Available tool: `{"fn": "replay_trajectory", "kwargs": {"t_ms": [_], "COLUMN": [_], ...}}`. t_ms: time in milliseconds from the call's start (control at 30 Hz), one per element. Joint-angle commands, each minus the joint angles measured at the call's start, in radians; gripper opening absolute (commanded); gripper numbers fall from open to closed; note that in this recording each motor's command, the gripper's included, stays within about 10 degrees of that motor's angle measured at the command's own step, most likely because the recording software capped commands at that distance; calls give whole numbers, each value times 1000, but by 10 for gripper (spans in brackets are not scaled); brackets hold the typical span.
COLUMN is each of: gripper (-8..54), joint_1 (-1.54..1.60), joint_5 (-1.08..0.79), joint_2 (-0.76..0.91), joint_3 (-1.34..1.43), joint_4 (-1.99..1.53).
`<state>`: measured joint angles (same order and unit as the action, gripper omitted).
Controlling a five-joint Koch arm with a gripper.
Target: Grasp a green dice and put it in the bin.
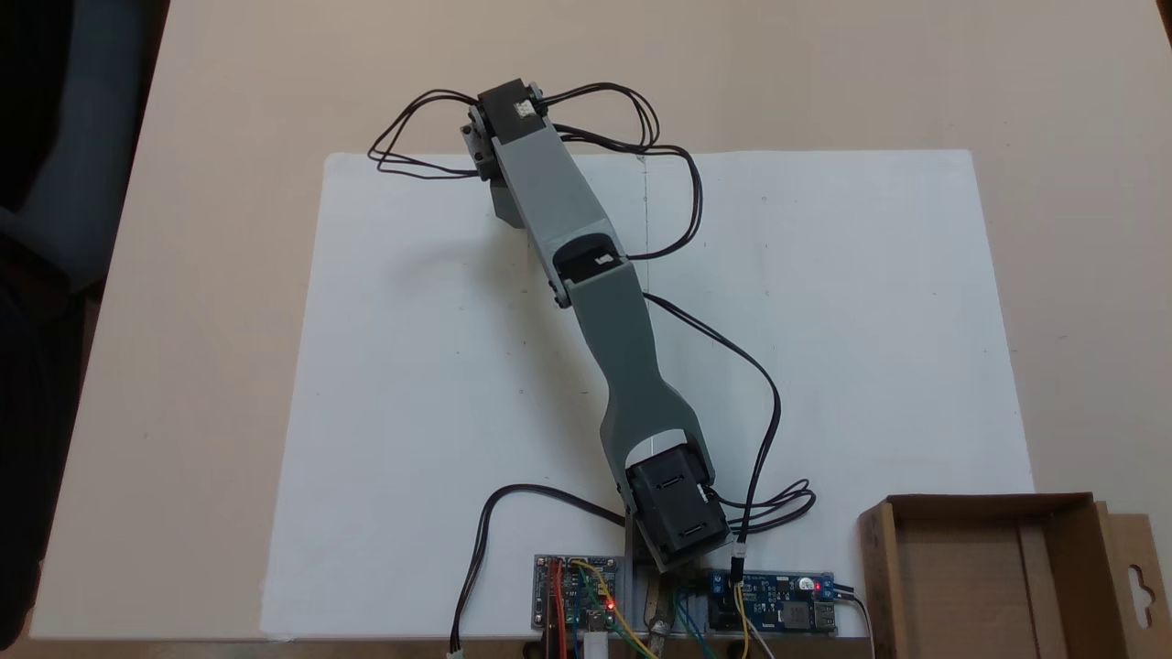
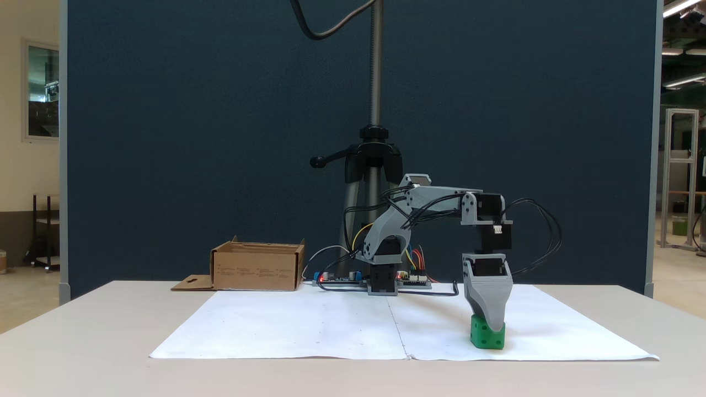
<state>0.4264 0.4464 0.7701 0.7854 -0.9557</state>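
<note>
The bin (image 2: 258,266) sits well to the left in the side-on fixed view, at the back edge of the white paper (image 2: 309,325). Directly under my gripper (image 2: 488,326), touching my tip, the green dice (image 2: 487,336) rests on the paper: 1 small bright cube, rounded edges, no long axis. I cannot tell whether my jaws are apart or clamped on it.

The small bright green cube with rounded corners and little dots (image 2: 487,336) sits flat on the white paper, partly hidden from the front. The shallow brown cardboard box (image 2: 257,267) stands open far away, its flap (image 1: 1138,586) lying flat beside it.
</note>
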Motion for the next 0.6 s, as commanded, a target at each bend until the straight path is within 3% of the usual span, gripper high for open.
{"fn": "replay_trajectory", "kwargs": {"t_ms": [0,567], "gripper": [415,415], "joint_1": [14,8], "joint_5": [75,75], "joint_2": [18,2], "joint_3": [-35,-20], "joint_4": [41,23]}}
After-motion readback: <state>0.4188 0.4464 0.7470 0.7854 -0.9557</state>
